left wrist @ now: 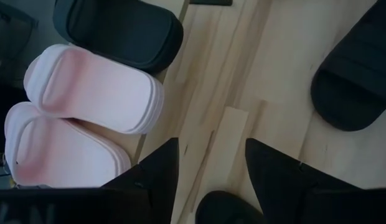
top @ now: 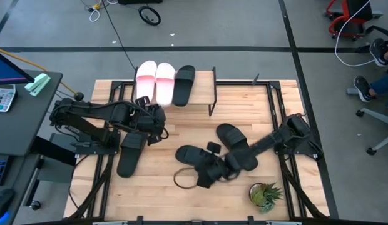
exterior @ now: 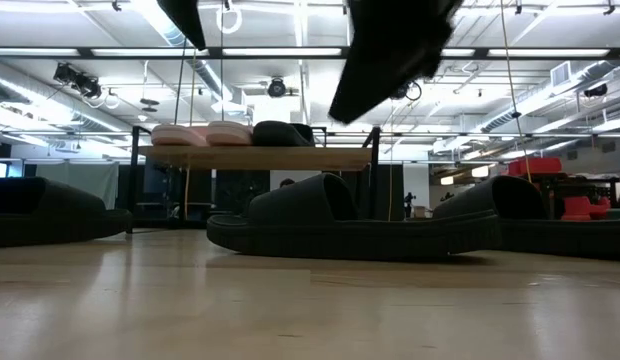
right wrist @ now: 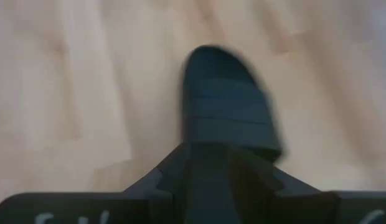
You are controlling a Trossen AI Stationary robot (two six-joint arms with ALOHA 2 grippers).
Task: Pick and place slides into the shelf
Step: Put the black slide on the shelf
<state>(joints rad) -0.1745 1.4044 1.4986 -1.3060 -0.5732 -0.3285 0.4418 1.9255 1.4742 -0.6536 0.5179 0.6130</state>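
Two pale pink slides (top: 155, 81) and one black slide (top: 184, 84) lie side by side on the left part of the shelf (top: 203, 84); its right part is bare. Three black slides rest sole-down on the table: one near the left (top: 131, 153) and two in the middle (top: 191, 155) (top: 234, 142). My left gripper (left wrist: 211, 180) is open above the table just in front of the shelf's left end (top: 155, 125), with nothing between its fingers. My right gripper (right wrist: 221, 180) hangs open over the middle slide (right wrist: 227, 99) and looks along it. In the low view it is clear of the slides.
A small potted plant (top: 266, 195) stands near the table's front right. A thin brown ring (top: 181, 178) of cable is on my right arm's wrist. The shelf's black legs (top: 213, 106) stand on the table's far half. Bare wood lies between the left slide and the middle ones.
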